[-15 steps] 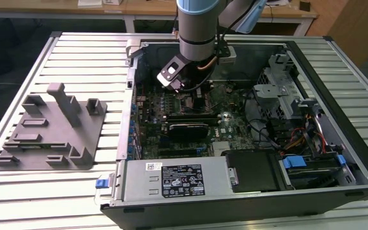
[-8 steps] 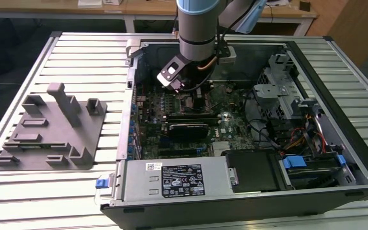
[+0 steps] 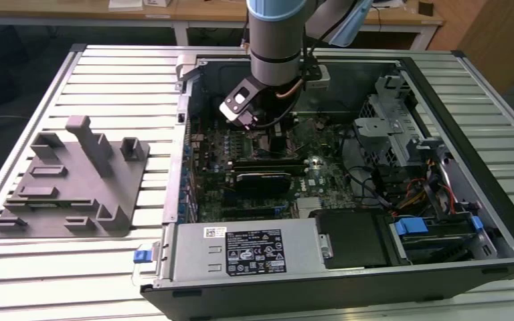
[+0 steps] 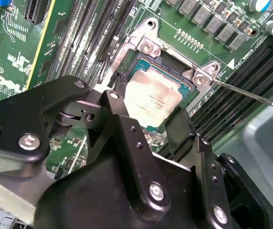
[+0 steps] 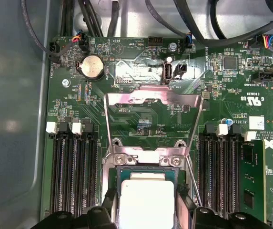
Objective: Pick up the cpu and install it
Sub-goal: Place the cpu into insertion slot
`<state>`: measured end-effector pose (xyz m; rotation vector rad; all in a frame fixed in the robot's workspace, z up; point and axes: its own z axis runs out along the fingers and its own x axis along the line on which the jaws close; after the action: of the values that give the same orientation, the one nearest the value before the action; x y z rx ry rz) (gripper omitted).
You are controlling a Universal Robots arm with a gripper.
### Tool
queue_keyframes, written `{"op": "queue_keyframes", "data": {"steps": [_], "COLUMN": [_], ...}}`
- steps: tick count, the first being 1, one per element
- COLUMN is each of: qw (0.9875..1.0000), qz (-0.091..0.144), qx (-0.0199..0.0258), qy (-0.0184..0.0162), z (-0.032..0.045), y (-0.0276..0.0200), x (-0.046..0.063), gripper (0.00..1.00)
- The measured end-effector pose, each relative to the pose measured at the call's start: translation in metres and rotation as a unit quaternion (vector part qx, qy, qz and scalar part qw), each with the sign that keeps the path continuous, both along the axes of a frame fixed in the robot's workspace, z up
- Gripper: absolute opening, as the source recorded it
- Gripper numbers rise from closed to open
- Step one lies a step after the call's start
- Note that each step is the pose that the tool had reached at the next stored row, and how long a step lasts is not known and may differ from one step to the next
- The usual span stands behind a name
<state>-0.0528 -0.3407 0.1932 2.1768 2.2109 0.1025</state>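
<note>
The cpu (image 4: pixel 153 99) is a silvery square chip lying flat in the open socket (image 4: pixel 148 47) on the green motherboard; in the first wrist view the cpu (image 5: pixel 146 200) sits just below the socket's metal frame. My gripper (image 4: pixel 148 119) straddles it, with one black finger (image 4: pixel 117 112) on each of two opposite sides, not yet touching the chip's edges. In the first wrist view the gripper (image 5: pixel 146 212) frames the chip in the same way. In the exterior view the gripper (image 3: pixel 255 127) reaches down inside the computer case (image 3: pixel 471 160).
The socket's load plate (image 5: pixel 150 102) stands folded back, and its thin lever wire (image 5: pixel 193 183) juts out beside the socket. Memory slots (image 5: pixel 72 167) run along both sides. Cables, a drive cage (image 3: pixel 400 127) and the power supply (image 3: pixel 239 251) crowd the case. A grey fixture (image 3: pixel 69 180) rests outside.
</note>
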Motion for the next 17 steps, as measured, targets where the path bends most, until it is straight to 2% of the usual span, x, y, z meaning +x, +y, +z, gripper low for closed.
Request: {"op": "queue_keyframes", "data": {"steps": [6, 14, 17], "qw": [1.0000, 1.0000, 1.0000], "qz": [0.000, 0.000, 0.000], "qx": [0.0001, 0.0001, 0.0001], "qy": [0.0000, -0.0001, -0.0001], "z": [0.0105, 0.0110, 0.0110], "y": [0.0000, 0.0000, 0.0000], "x": [0.000, 0.000, 0.000], "gripper": [0.60, 0.58, 0.40]}}
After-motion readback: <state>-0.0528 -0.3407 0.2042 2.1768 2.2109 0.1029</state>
